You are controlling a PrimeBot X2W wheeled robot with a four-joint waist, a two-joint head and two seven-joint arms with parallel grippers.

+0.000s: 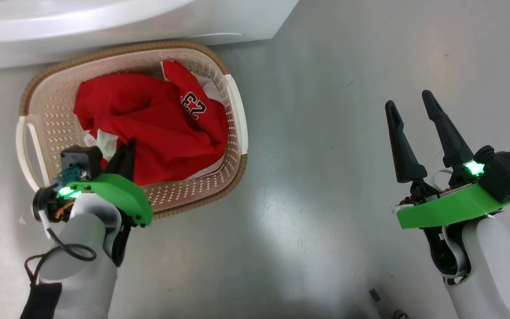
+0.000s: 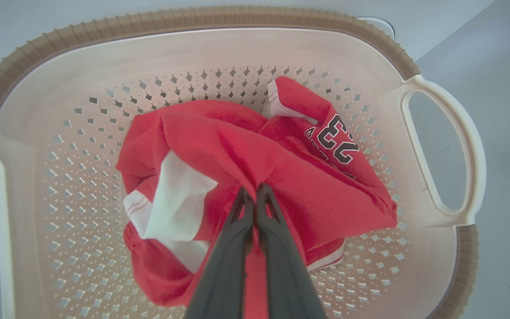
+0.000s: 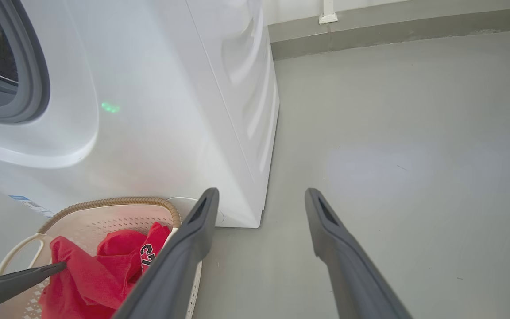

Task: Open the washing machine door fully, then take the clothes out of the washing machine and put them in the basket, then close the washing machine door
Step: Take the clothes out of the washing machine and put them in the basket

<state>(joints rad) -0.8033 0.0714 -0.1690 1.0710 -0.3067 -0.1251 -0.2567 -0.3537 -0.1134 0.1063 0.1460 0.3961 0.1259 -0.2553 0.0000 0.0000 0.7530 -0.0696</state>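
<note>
**As the clothes [image 1: 157, 119] lie in the basket [image 1: 237, 110], the left tool [image 1: 129, 146] pinches them**

Where the red heap fills the basket's middle, we see the jersey's number 23 turned up toward the far right side, with white trim showing at the near edge. The left tool's two dark fingers [image 2: 266, 208] are pressed together on a fold of the red cloth, which bunches at their tips. That arm reaches in over the basket's near left corner. Its pale forearm [image 1: 82, 248] rises from the lower left of the head view, and the wrist is bent so the fingers slant down into the heap. The basket stands on the grey floor [image 1: 326, 133] just in front of the white washing machine [image 1: 104, 17], near its front corner. Well apart to the right, the right tool [image 1: 409, 99] hovers above the floor, its fingers spread wide and pointing up the head view with a slight lean to the left. In the right wrist view we make out the machine's grey seal [image 3: 33, 88] at the upper left.
</note>
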